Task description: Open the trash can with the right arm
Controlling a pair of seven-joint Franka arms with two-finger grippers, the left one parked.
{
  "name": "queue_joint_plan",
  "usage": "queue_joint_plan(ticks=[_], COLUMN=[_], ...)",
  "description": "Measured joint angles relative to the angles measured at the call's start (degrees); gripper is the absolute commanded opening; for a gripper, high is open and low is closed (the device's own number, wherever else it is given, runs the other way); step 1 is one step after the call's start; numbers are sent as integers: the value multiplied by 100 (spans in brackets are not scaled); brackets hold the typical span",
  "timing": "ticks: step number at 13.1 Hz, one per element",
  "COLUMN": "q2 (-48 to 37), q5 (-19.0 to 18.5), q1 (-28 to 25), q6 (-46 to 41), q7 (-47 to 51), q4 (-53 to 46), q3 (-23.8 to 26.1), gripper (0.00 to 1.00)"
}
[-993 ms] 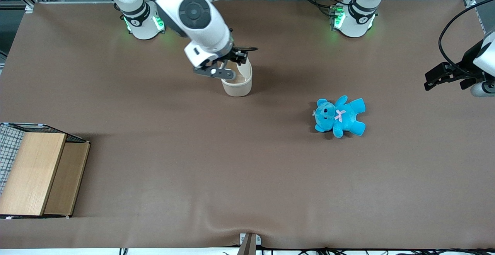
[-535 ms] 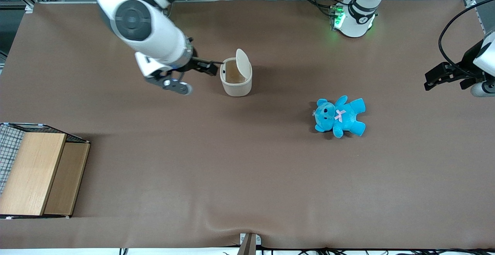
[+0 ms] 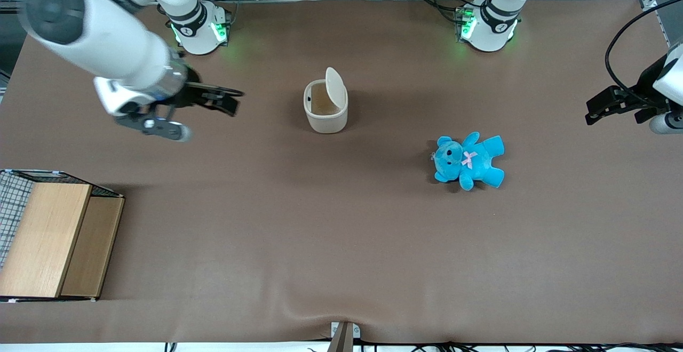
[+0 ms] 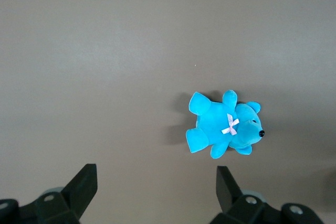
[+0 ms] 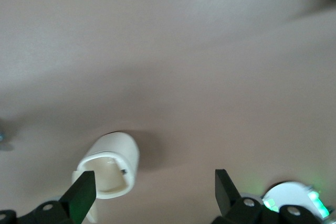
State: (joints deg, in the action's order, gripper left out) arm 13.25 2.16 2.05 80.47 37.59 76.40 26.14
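Note:
The cream-white trash can [image 3: 325, 108] stands on the brown table with its flip lid [image 3: 335, 87] raised upright and its inside showing. It also shows in the right wrist view [image 5: 110, 166], mouth open. The right arm [image 3: 106, 37] is raised above the table toward the working arm's end, well away from the can. My gripper [image 3: 227, 101] is open and empty, its fingers [image 5: 84, 195] spread wide with nothing between them.
A blue teddy [image 3: 468, 161] lies on the table toward the parked arm's end, also in the left wrist view [image 4: 223, 127]. A wooden box with a wire basket [image 3: 53, 237] sits at the working arm's end, nearer the camera. The right arm's green-lit base [image 3: 197, 29] stands at the table's back edge.
The gripper was at the can's rim a second ago. It has since pulled away sideways toward the working arm's end, leaving the lid standing open.

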Motion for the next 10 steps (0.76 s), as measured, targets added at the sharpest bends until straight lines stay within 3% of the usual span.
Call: queue_joint_plan(ticks=[4,10], q2=[-415,-670], q5=[5,-4], q1=[25,15], q6=[-281,-477], q7=[-1525,-3022], q4=[-20,-20], q3=[-988,-1989], gripper=[100,100])
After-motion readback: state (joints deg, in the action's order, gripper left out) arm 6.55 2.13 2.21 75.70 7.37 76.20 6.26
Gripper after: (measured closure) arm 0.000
